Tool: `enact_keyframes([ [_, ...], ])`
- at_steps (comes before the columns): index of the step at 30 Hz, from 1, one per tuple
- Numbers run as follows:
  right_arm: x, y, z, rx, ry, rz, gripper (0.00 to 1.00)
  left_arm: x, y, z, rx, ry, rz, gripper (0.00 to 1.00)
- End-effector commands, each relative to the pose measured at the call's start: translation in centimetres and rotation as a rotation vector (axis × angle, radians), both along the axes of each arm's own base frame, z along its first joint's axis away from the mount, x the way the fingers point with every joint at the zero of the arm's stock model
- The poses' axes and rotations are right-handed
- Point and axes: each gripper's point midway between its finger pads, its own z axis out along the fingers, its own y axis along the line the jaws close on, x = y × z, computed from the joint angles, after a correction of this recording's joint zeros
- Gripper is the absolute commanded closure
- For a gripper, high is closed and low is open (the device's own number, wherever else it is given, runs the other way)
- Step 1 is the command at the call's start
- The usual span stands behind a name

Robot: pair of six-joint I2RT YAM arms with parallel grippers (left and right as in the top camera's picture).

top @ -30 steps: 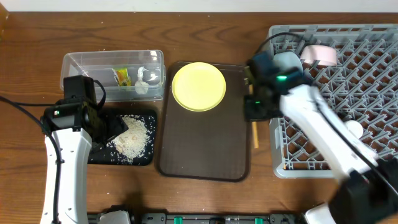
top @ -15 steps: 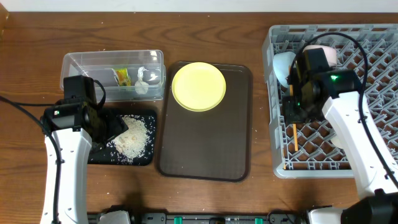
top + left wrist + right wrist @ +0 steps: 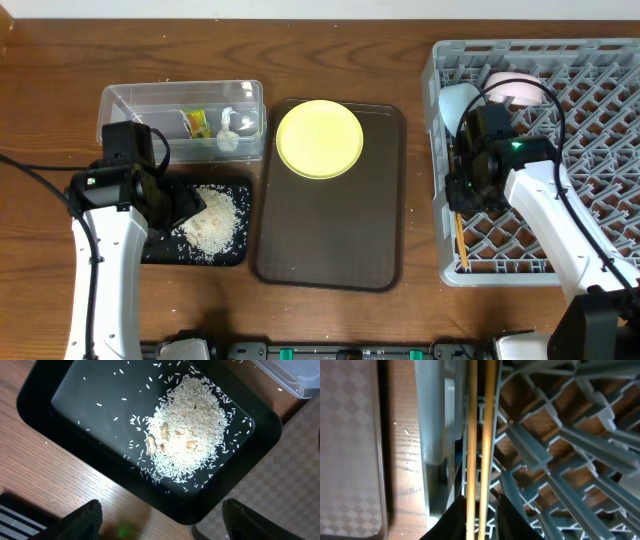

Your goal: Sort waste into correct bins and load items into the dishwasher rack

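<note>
Running between lattice ribs (image 3: 522, 442) by the left wall of the rack (image 3: 437, 420), the chopsticks (image 3: 471, 435) lie loose between the right gripper's opening jaws; the left gripper (image 3: 160, 522) is spread wide, empty, over the rice (image 3: 190, 435).

The brown counter (image 3: 330, 320) is wood with a streaked grain and a low sheen. The two thin pale wooden chopsticks (image 3: 472, 435) look smooth and evenly finished against the large grey dishwasher rack (image 3: 440, 435), whose moulded plastic lattice is matt. The shallow black rectangular tray (image 3: 75, 390) is smooth plastic with a soft gloss and the heap of white rice grains (image 3: 192, 435) on it looks dull and dry, while the dark brown serving tray (image 3: 280, 490) shows a fine chequered texture, the clear rectangular tub (image 3: 130, 105) is glossy transparent plastic, and the round yellow plate (image 3: 319, 138) is smooth with a faint shine.
</note>
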Motion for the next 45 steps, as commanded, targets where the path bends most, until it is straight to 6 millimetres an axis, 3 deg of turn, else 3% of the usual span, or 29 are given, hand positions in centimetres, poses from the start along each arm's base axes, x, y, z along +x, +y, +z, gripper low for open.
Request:
enact_keyframes([
  [1,0.4,-0.2,0.2,0.002,-0.013,-0.002,0.77,0.0,0.1,0.0,-0.003,0.005,0.014,0.21],
  [5,0.9,-0.1,1.9,0.008,-0.038,-0.013,0.75,0.1,-0.3,0.0,-0.028,-0.001,0.009,0.20],
  [11,1.6,-0.5,7.4,0.041,-0.181,-0.073,0.72,0.7,-1.2,0.1,-0.053,-0.024,-0.038,0.20],
  [15,1.5,-3.2,11.3,0.060,-0.322,-0.163,0.47,2.3,-4.0,0.5,-0.088,-0.085,-0.199,0.20],
  [19,0.5,-4.5,13.3,0.091,-0.382,-0.200,0.33,4.3,-7.4,1.2,-0.072,-0.169,-0.377,0.20],
  [24,-1.0,-4.7,13.5,0.093,-0.360,-0.204,0.27,7.2,-13.7,1.9,-0.048,-0.307,-0.634,0.20],
  [27,-1.5,-4.7,13.0,0.089,-0.332,-0.205,0.26,8.6,-16.5,1.6,0.009,-0.354,-0.722,0.20],
  [36,-1.7,-4.7,12.5,0.089,-0.317,-0.206,0.23,11.3,-24.1,-2.6,0.096,-0.400,-0.977,0.20],
  [40,-1.7,-4.7,12.5,0.089,-0.316,-0.207,0.23,13.1,-24.5,-5.1,0.142,-0.398,-0.970,0.21],
  [45,-2.1,-4.7,12.3,0.087,-0.298,-0.207,0.23,14.3,-24.7,-8.7,0.129,-0.358,-0.913,0.35],
])
